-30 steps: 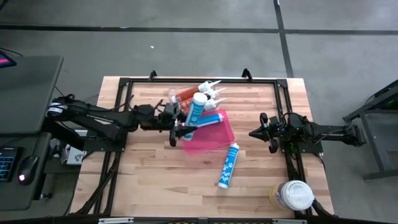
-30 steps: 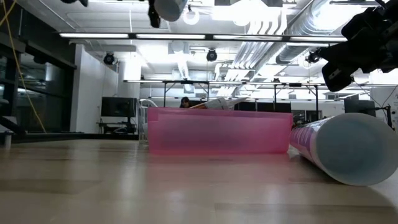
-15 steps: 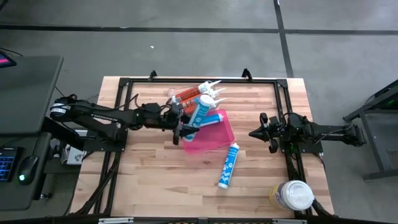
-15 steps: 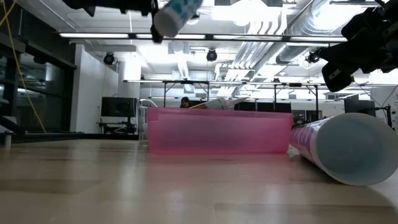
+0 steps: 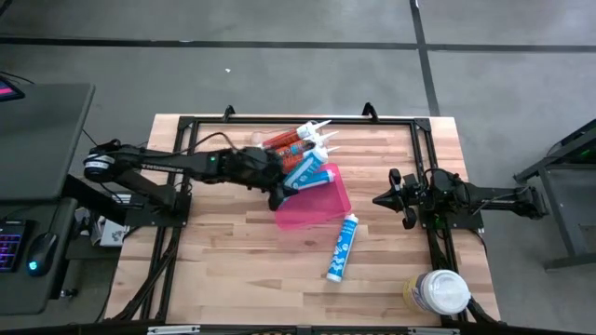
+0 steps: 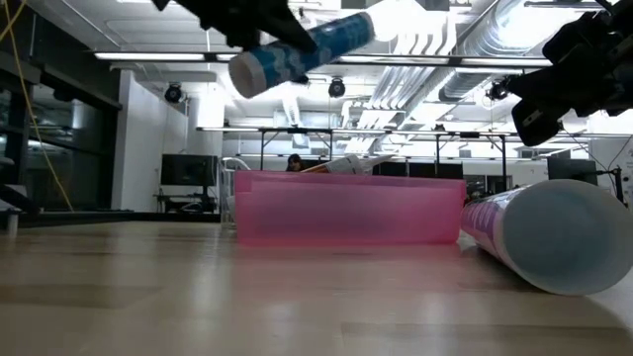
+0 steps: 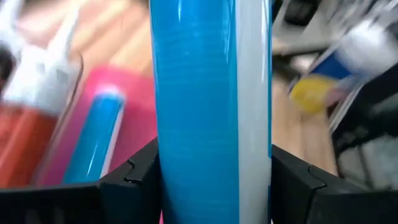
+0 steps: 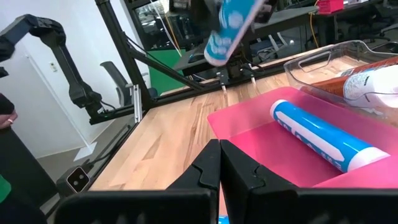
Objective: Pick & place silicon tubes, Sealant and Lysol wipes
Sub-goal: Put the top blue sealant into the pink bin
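A blue-and-white sealant tube (image 6: 302, 52) was held in the air by the left gripper (image 5: 277, 186) above the near-left edge of the pink tray (image 5: 321, 207), the fingers (image 7: 130, 180) clamped on either side of its barrel. In the low view the tube was seen tilted, its flat end lower and turned toward the camera, well clear of the tray's wall. A second blue tube (image 8: 323, 138) was seen lying inside the pink tray, along its floor. Just beyond the tray, a clear bin (image 8: 339, 59) was seen holding orange and white-nozzled silicon tubes (image 5: 291, 141), their tips pointing to the right and slightly toward the far edge of the tabletop (image 5: 223, 261). Another blue-and-white tube (image 5: 342, 247) was left lying on the tabletop near the tray's front-right corner, not touching it. The Lysol wipes (image 5: 438, 291), a yellowish canister with a wide white lid, were seen standing well apart from the tray, at the front-right edge of the tabletop. The right gripper (image 5: 380, 199) was kept to the right of the tray, its fingers (image 8: 205, 171) pressed together with nothing between them, pointing toward the tray.
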### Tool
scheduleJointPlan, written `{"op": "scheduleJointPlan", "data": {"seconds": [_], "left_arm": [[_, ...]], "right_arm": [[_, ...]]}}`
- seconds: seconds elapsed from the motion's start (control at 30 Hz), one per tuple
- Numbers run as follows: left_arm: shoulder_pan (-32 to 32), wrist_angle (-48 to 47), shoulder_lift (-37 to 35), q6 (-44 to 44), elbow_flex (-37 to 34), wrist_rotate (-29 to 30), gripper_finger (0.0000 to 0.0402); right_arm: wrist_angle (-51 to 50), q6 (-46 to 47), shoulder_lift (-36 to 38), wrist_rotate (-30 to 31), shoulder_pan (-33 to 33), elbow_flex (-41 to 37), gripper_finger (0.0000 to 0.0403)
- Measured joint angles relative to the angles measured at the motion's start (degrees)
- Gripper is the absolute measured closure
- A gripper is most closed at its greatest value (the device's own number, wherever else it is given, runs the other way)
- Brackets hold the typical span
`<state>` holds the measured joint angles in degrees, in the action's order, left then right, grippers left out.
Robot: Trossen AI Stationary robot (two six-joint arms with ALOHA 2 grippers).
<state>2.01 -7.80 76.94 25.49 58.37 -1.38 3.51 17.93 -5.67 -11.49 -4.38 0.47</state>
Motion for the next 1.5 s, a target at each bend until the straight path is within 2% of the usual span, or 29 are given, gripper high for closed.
{"op": "scheduleJointPlan", "data": {"seconds": [0.5,0.63,0.87,0.97,1.07,1.13,1.37,1.43,1.5], "left_arm": [[-0.1,-28.26,18.96,-10.23,25.54,-1.51,0.0209],[-0.14,-36.04,23.46,-13.15,29.92,-1.54,0.0209],[-0.12,-42.36,28.12,-16.24,31.94,-1.47,0.0209],[-0.12,-38.89,30.72,-16.33,32.35,-0.75,0.0209],[-0.12,-43.37,31.87,-16.37,31.85,-0.17,0.0209],[-0.12,-40.05,32.7,-16.73,32.08,0.53,0.0209],[0.36,-40.21,35.6,-16.58,31.97,1.96,0.0209],[0.73,-36.82,36.67,-16.3,32.33,1.96,0.0209],[1.07,-39.68,37.02,-15.96,31.93,1.93,0.0209]], "right_arm": [[0.03,0.0,0.02,0.0,0.0,0.0,0.0402],[0.06,0.0,0.02,0.0,0.0,0.0,0.0402],[-0.05,0.0,0.03,0.0,0.0,0.0,0.0402],[-0.05,0.0,-0.04,0.02,0.0,0.0,0.0402],[-0.06,0.0,-0.06,0.0,0.0,0.0,0.0402],[-0.01,0.0,-0.16,0.0,0.0,0.0,0.0402],[0.04,0.0,-0.37,0.0,0.0,0.0,0.0402],[0.02,0.0,-0.37,0.0,0.0,0.0,0.0402],[0.04,0.0,-0.37,0.0,0.0,0.0,0.0402]]}}
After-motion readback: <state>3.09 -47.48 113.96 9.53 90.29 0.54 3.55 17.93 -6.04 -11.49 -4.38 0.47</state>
